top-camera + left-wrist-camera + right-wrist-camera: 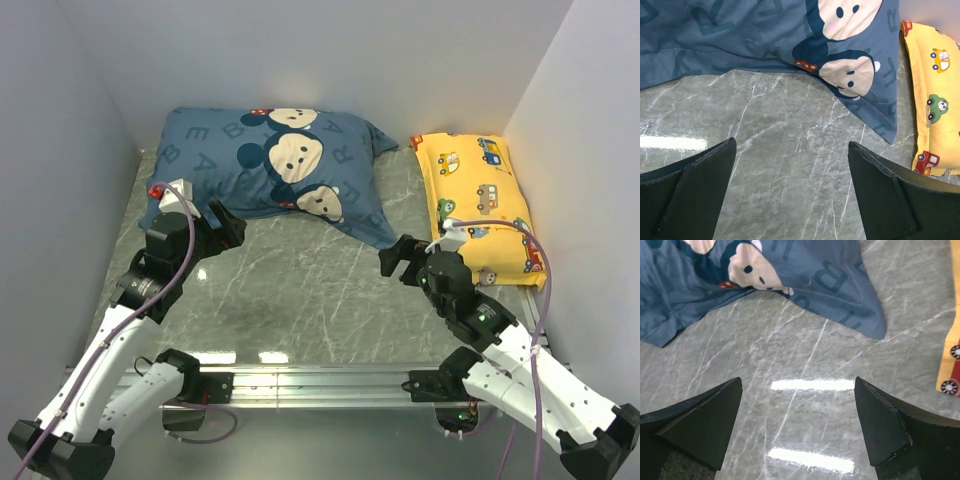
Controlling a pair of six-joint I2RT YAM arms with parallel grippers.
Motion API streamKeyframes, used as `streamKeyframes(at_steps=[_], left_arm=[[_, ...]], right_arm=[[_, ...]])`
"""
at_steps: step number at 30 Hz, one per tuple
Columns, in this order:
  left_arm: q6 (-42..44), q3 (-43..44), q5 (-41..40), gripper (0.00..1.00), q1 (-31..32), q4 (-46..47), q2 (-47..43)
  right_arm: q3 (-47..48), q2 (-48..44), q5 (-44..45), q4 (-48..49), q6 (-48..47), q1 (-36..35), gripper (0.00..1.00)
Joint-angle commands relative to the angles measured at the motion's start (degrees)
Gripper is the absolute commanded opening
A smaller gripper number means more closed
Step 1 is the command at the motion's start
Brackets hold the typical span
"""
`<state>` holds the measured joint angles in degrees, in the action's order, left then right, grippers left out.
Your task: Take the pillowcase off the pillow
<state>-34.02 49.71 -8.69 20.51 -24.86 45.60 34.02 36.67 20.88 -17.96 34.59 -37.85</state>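
Blue pillowcase (270,165) lies filled at the far side of the table (300,300); pillow hidden inside.
Top: left gripper (226,226) and right gripper (397,262) spread wide, empty, near its front edge.
Left wrist: hem ahead, untouched.
Right wrist: loose corner (875,330) ahead. Judgement: pinch fabric only.

Pillowcase (210,150): single dark capital letters are printed across the blue fabric; A, B, E and R are legible.

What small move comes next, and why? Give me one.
Probably ease the right pincer forward onto the pillowcase's limp near corner. It lies just ahead of that pincer, and both it and the left pincer stand open over the table, holding nothing.
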Motion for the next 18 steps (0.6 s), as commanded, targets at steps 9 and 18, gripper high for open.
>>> streamKeyframes(at_steps=[9, 18], left_arm=[[0.45, 2.22, -0.45, 0.99, 0.23, 0.87, 2.03], [-3.24, 9.78, -8.54, 0.99, -4.05, 1.66, 18.52]], right_arm=[[7.81, 5.34, 4.79, 2.83, -1.35, 0.32, 1.0], [20.18, 25.8, -6.27, 8.02, -8.57, 4.86, 1.0]])
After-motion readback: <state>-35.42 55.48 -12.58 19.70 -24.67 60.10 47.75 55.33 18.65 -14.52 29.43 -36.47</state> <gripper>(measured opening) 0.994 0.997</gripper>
